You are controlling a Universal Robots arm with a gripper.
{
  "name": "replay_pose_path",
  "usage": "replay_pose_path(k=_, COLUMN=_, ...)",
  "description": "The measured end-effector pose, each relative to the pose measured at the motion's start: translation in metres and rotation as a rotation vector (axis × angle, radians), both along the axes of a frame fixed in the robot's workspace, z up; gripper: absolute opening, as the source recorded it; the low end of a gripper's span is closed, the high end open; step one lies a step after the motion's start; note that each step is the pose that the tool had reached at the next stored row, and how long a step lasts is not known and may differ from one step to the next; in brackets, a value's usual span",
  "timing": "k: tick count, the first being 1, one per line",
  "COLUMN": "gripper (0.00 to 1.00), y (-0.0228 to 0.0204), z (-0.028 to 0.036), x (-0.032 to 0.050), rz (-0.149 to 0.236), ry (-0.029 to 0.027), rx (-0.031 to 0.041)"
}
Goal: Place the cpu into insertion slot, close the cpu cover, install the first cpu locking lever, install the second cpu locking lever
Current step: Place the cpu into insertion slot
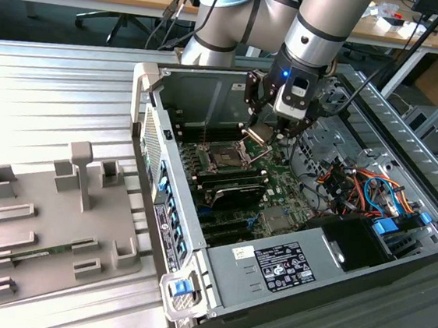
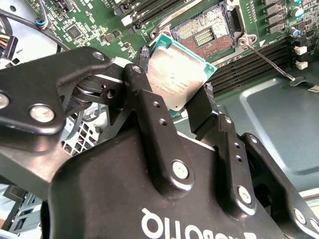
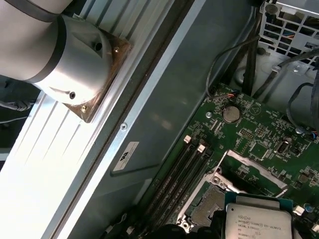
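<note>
My gripper (image 1: 263, 131) hangs inside the open computer case, shut on the cpu (image 1: 258, 133). In the second wrist view the cpu (image 2: 177, 74) shows as a dull silver square with a green edge, pinched between the two black fingers (image 2: 144, 94). It is held tilted a little above the motherboard, close to the open insertion slot (image 2: 204, 35), which lies bare with its contact field showing. In the first wrist view the cpu (image 3: 256, 224) hovers beside the slot (image 3: 209, 204), and the silvery cpu cover (image 3: 234, 160) stands raised. A thin locking lever (image 2: 264, 59) sticks out, unlatched.
The case walls (image 1: 151, 98) enclose the green motherboard (image 1: 279, 190). Memory slots (image 1: 232, 185) lie beside the socket. Coloured cables (image 1: 358, 186) and a black block (image 1: 356, 241) sit at the exterior view's right. A grey fixture plate (image 1: 48, 224) lies on the table at the left.
</note>
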State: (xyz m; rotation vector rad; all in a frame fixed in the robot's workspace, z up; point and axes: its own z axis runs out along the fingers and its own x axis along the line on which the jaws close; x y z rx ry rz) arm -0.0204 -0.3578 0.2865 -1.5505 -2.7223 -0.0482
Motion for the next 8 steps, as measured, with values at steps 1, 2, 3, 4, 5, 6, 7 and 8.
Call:
replay_pose_path(k=1, gripper=0.55, y=0.0, z=0.0, x=0.0, rz=-0.005, ry=0.0, rx=0.0)
replay_pose_path(k=2, gripper=0.55, y=0.0, z=0.0, x=0.0, rz=-0.009, ry=0.0, rx=0.0)
replay_pose_path(k=3, gripper=0.55, y=0.0, z=0.0, x=0.0, rz=-0.013, ry=0.0, rx=0.0)
replay_pose_path(k=4, gripper=0.55, y=0.0, z=0.0, x=0.0, rz=-0.016, ry=0.0, rx=-0.0001)
replay_pose_path(k=5, gripper=0.55, y=0.0, z=0.0, x=0.0, rz=-0.019, ry=0.0, rx=-0.0001)
replay_pose_path(k=6, gripper=0.55, y=0.0, z=0.0, x=0.0, rz=-0.022, ry=0.0, rx=-0.0001)
replay_pose_path(k=7, gripper=0.55, y=0.0, z=0.0, x=0.0001, rz=-0.027, ry=0.0, rx=-0.0001)
replay_pose_path(k=8, gripper=0.55, y=0.0, z=0.0, x=0.0001, rz=-0.034, ry=0.0, rx=0.0)
